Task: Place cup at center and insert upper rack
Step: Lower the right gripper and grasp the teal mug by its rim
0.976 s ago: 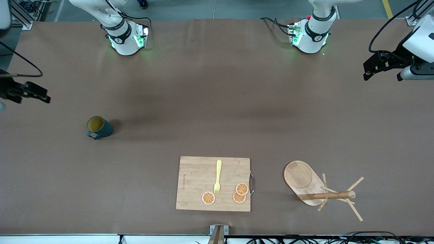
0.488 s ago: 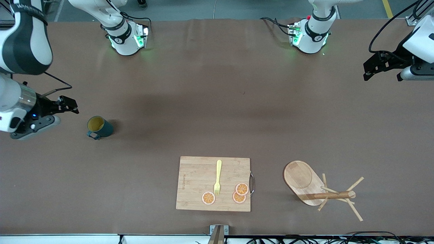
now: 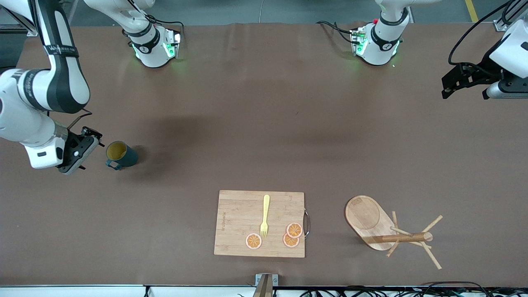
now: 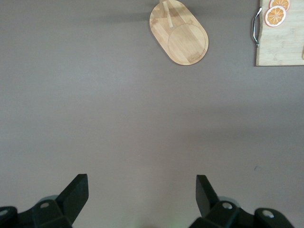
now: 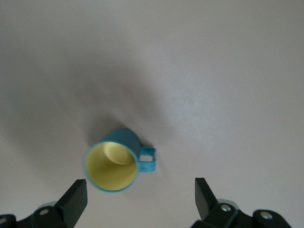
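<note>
The teal cup [image 3: 121,154] stands upright toward the right arm's end of the table, yellow inside showing and handle toward the front camera. My right gripper [image 3: 90,139] is open and empty, still well above the table beside the cup on the table-end side. In the right wrist view the cup [image 5: 114,164] sits just ahead of the open gripper [image 5: 140,199], nearer one finger. The wooden mug tree [image 3: 387,231] stands upright, its upper pegs [image 3: 429,239] near the post's tip. My left gripper [image 3: 451,84] waits open and empty; its wrist view [image 4: 141,194] shows the tree's oval base [image 4: 180,33].
A bamboo cutting board [image 3: 239,222] lies near the front edge at mid-table, with a yellow fork [image 3: 265,216] and three orange slices [image 3: 293,229] on it. Its handle corner [image 4: 280,47] shows in the left wrist view.
My right arm has swung in from the table's end and brought its gripper partway down beside the cup. The cup, the mug tree and the left arm have not moved.
</note>
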You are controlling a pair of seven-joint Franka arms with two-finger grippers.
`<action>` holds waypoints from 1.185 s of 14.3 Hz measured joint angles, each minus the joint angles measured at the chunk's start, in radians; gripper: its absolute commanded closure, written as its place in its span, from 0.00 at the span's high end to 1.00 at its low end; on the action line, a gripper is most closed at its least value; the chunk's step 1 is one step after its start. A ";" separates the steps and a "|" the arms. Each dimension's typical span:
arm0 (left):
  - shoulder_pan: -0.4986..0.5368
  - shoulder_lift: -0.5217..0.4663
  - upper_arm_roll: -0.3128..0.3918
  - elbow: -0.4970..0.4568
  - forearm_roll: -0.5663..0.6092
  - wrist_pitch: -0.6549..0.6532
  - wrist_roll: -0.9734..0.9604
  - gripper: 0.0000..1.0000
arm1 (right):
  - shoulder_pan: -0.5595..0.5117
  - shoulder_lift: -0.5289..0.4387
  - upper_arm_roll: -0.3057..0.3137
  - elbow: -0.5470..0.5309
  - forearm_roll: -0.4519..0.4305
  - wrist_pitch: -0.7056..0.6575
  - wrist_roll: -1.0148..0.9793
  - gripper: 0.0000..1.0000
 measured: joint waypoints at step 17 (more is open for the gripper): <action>0.000 0.003 -0.001 0.000 0.000 0.000 0.000 1.00 | -0.007 0.100 0.005 -0.183 0.000 0.300 -0.284 0.95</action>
